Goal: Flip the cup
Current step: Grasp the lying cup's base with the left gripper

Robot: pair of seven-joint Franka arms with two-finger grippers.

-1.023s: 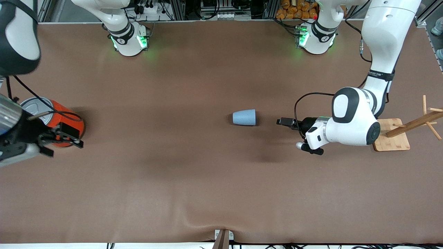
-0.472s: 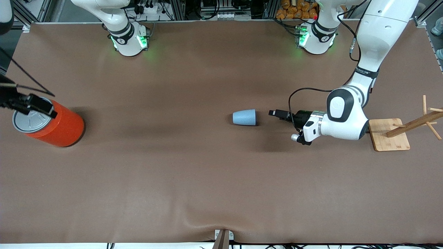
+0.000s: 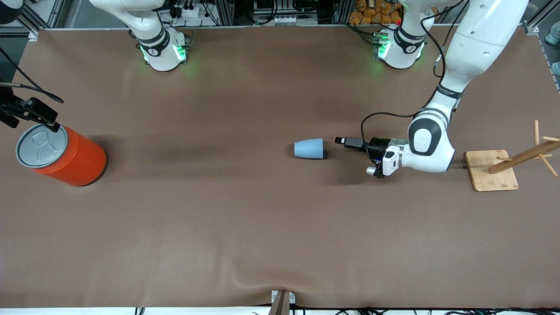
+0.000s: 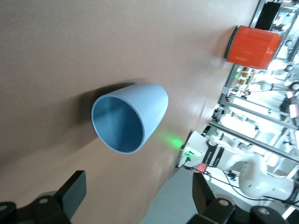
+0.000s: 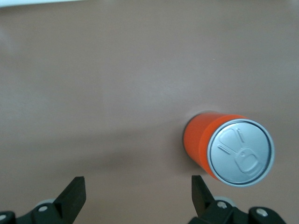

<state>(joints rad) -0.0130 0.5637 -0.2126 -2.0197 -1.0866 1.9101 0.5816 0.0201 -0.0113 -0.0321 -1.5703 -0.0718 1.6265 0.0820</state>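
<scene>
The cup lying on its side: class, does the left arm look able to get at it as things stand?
Probably yes. The cup lies on its side with its mouth toward the left gripper, which is open, level with it and close. Only bare table lies between them.

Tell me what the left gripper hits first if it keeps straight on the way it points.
Probably the small light-blue tapered plastic cup, lying on its side with its open mouth facing the open left gripper. Height above the brown table is unclear, so the fingers may straddle its rim.
</scene>
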